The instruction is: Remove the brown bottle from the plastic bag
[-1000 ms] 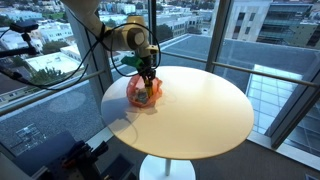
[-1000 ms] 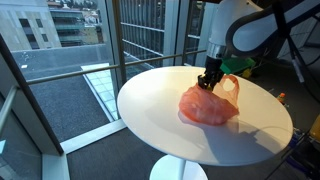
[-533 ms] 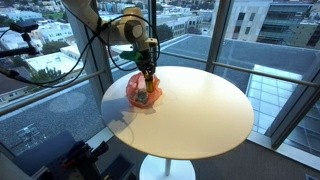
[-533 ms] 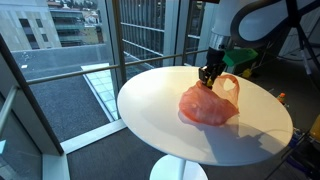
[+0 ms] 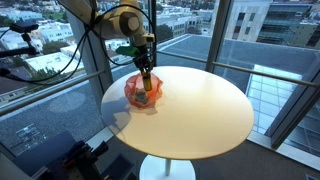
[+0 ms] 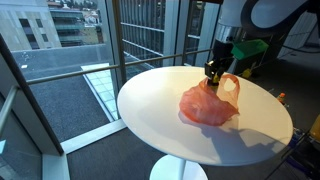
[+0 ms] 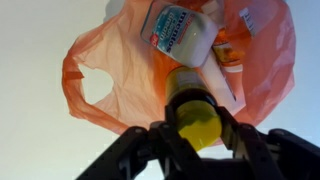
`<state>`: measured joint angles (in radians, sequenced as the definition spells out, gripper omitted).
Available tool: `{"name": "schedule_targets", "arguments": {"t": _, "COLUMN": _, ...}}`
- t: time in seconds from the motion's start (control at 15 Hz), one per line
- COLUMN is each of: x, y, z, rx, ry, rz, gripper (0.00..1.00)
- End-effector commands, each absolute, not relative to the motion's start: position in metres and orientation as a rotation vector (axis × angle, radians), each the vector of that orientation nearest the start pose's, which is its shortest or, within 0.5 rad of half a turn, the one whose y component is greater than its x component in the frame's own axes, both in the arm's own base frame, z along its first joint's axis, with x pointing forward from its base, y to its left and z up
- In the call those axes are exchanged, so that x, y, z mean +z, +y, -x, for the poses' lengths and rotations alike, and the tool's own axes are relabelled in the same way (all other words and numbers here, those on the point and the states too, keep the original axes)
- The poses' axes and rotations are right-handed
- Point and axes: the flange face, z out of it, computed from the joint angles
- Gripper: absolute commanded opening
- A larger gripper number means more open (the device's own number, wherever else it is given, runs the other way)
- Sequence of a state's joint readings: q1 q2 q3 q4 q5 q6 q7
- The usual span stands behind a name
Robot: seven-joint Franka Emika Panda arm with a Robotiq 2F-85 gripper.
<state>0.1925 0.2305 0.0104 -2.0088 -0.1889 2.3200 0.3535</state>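
Observation:
An orange plastic bag (image 5: 141,93) lies on the round white table (image 5: 200,105); it also shows in an exterior view (image 6: 208,105) and in the wrist view (image 7: 115,70). My gripper (image 7: 196,128) is shut on the yellow cap of a brown bottle (image 7: 188,92), held upright over the bag's mouth. In both exterior views the gripper (image 5: 145,67) (image 6: 214,75) hangs just above the bag with the bottle (image 5: 146,82) below it, its lower end still in the bag. A white tub with a blue label (image 7: 180,33) and other items lie inside the bag.
The table edge is near the bag on one side (image 6: 135,85). Tall windows (image 6: 60,60) and a railing (image 5: 275,80) surround the table. Dark equipment (image 5: 85,155) stands on the floor beside the table's pedestal.
My gripper has risen with the bottle, drawing it upward out of the bag. The bag itself has stayed in place.

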Motion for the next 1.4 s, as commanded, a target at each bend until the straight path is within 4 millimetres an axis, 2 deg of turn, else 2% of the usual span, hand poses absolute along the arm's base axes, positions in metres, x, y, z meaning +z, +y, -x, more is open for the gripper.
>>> {"name": "schedule_targets", "arguments": {"t": 0.0, "x": 0.372, "y": 0.109, "z": -0.568, "rx": -0.215, "ry": 0.07, "rz": 3.27, "gripper": 0.2}}
{"name": "schedule_targets", "arguments": {"t": 0.33, "x": 0.395, "y": 0.096, "z": -0.547, "rx": -0.28, "ry": 0.086, "rz": 3.266, "gripper": 0.2}}
{"name": "schedule_targets", "arguments": {"t": 0.67, "x": 0.418, "y": 0.066, "z": -0.528, "rx": -0.321, "ry": 0.172, "rz": 3.253, "gripper": 0.2}}
{"name": "schedule_targets", "arguments": {"t": 1.07, "x": 0.442, "y": 0.007, "z": -0.512, "rx": -0.357, "ry": 0.375, "rz": 3.228, "gripper": 0.2}}
{"name": "schedule_targets", "arguments": {"t": 1.33, "x": 0.437, "y": -0.036, "z": -0.508, "rx": -0.327, "ry": 0.514, "rz": 3.214, "gripper": 0.2}}
